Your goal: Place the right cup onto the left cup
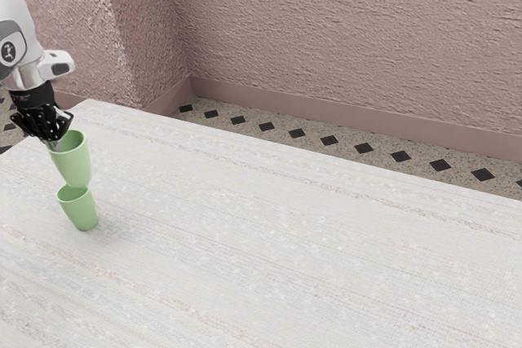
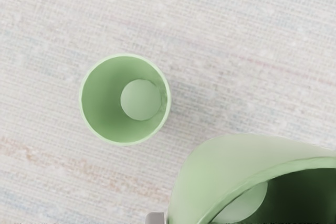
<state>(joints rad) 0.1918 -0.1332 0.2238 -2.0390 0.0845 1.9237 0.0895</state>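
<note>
While my tool (image 1: pixel 55 142) pinches the high cup (image 1: pixel 73 162) by its rim, the low cup (image 1: pixel 80 209) sits at six o'clock in the exterior view: centre it, then lower slowly!

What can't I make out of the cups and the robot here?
Arm: cut off by the exterior view's left edge.
Its dark mark: too small to read in the exterior view.
Raised cup: cut off by the wrist view's lower and right edges.
Standing cup: its inner bottom is hidden by its own wall in the exterior view.
</note>
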